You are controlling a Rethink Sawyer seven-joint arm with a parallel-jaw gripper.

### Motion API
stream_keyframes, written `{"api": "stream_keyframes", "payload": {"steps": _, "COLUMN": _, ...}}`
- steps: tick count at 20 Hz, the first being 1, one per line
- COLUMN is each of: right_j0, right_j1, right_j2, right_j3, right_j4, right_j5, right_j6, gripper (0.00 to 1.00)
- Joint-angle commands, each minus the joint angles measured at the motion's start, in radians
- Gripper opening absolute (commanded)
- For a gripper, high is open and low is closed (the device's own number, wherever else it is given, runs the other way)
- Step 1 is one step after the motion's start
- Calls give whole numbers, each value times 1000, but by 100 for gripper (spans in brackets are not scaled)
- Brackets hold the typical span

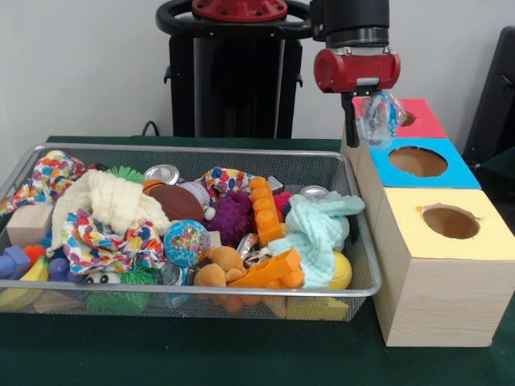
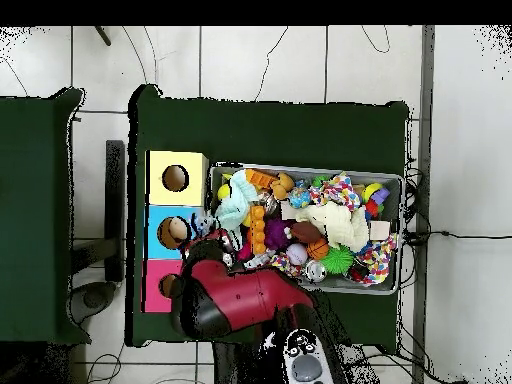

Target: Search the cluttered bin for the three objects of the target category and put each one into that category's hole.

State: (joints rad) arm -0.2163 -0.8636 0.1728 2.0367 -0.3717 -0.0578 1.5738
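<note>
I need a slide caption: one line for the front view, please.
Robot hand holds a crinkly clear item above the red and blue box tops, beside the cluttered wire bin.

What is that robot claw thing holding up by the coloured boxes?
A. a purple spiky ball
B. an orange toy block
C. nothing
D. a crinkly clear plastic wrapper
D: the end effector grips a crumpled clear plastic wrapper between the red-topped box and the blue-topped box.

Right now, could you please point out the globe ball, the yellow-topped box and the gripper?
globe ball (image 1: 186,242), front view, middle of its printed face.
yellow-topped box (image 1: 418,227), front view, bare yellow top beside the hole.
gripper (image 1: 372,121), front view, between its tips, at the clear crinkly item.
</note>
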Motion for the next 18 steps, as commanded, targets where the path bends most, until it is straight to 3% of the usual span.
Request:
{"api": "stream_keyframes", "payload": {"steps": 1, "right_j0": 52, "right_j1": 52, "right_j2": 4, "right_j3": 22, "right_j4": 61, "right_j5": 182, "right_j6": 150, "gripper": 0}}
{"api": "stream_keyframes", "payload": {"steps": 7, "right_j0": 63, "right_j1": 55, "right_j2": 3, "right_j3": 14, "right_j4": 71, "right_j5": 215, "right_j6": 147, "gripper": 0}}
{"api": "stream_keyframes", "payload": {"steps": 18, "right_j0": 119, "right_j1": 108, "right_j2": -42, "right_j3": -14, "right_j4": 91, "right_j5": 158, "right_j6": 186, "gripper": 0}}
